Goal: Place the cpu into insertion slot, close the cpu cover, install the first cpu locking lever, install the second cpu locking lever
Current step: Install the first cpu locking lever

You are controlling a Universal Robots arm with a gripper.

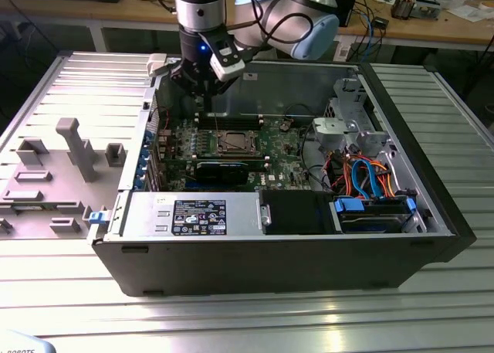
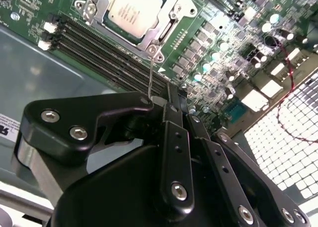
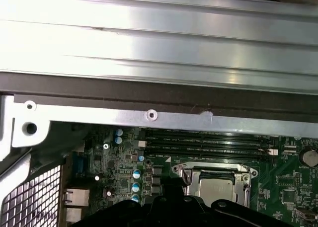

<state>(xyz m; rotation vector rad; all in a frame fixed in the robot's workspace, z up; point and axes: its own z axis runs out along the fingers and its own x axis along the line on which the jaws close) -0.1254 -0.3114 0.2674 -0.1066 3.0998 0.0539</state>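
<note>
— Where is the chip found?
— The chip is seen seated in its socket on the green board, inside the open computer case. Its dull silver top is turned upward.

— And the cover?
— The metal cover is laid flat around the chip, so that the chip's middle is left bare through the cut-out. This is shown in both wrist views.

— What is noted beside it?
— A thin wire lever is seen rising from the cover's corner. It crosses the long black memory slots and reaches the black body that carries the jaws. Whether it is gripped cannot be told.

— How are the jaws set?
— They are closed. In the exterior view they are hung from the arm over the far part of the board, behind the chip and slightly toward the exterior view's left.

— What is found farther out?
— A long black card with a green stripe is placed just in front of the chip. Orange and blue cables are bundled toward the exterior view's right. The case is set on a ribbed metal bench, and a grey tray of blocks is laid beside it at the exterior view's left.
</note>
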